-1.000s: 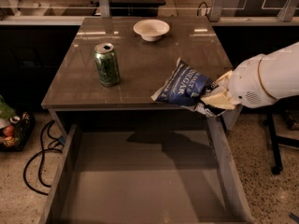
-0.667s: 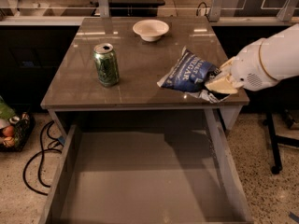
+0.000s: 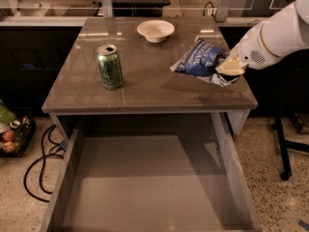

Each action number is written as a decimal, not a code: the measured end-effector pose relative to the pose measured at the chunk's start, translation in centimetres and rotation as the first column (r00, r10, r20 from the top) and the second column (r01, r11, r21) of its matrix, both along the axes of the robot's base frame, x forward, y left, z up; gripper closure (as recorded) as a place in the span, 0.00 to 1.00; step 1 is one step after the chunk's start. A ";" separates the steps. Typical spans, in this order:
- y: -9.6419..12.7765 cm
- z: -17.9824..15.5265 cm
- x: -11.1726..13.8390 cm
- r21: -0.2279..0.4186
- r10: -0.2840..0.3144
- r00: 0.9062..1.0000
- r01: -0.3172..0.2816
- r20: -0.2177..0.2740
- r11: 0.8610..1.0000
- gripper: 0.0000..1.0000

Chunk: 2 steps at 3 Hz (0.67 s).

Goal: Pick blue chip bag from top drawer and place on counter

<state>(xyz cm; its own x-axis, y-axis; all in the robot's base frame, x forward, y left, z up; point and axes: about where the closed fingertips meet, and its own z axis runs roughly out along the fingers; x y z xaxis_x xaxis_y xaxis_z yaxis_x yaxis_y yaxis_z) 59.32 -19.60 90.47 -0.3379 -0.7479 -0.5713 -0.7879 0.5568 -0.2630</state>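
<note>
REMOTE BENCH, PLACING STAGE: I hold the blue chip bag (image 3: pixel 199 58) in the end effector (image 3: pixel 231 67) over the right rear part of the bench (image 3: pixel 145 93). The cream-coloured fingers (image 3: pixel 227 66) are pinched on the bag's right-hand end, beside its pale seam. The bag slants down to the left, with its dark shadow on the glossy top beneath it. Whether its lower corner touches the surface I cannot tell. The top drawer (image 3: pixel 145 178) stands open below the bench's front edge, its flat grey bottom bare. A green can (image 3: pixel 109 66) stands upright on the left half of the bench, well apart from the bag. A white bowl (image 3: pixel 155 30) sits near the back edge, farther back than both.

I judge the bag light, soft and puffed with air, its foil slick and crumpled. It will likely sag and swing from a one-end pinch, and its contents will crush if I squeeze the belly. The crimped seam or a gathered corner is the place to hold it, where the foil is doubled and flat and the fingers meet little that can break. Light as it is, it may cling to a finger on release or slide on the polished top. A low, level set-down well in from the right edge looks the safer course.
</note>
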 end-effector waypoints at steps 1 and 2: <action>-0.4 -1.0 4.7 -0.012 -0.025 1.000 0.025 0.002 1.000 1.00; -0.5 -1.6 6.7 -0.013 -0.037 0.999 0.037 -0.002 0.999 1.00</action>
<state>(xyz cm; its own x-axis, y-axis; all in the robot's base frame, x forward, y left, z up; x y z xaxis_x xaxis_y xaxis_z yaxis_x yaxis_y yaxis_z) 66.03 -20.13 88.82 -0.3669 -0.7424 -0.5606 -0.7675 0.5821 -0.2686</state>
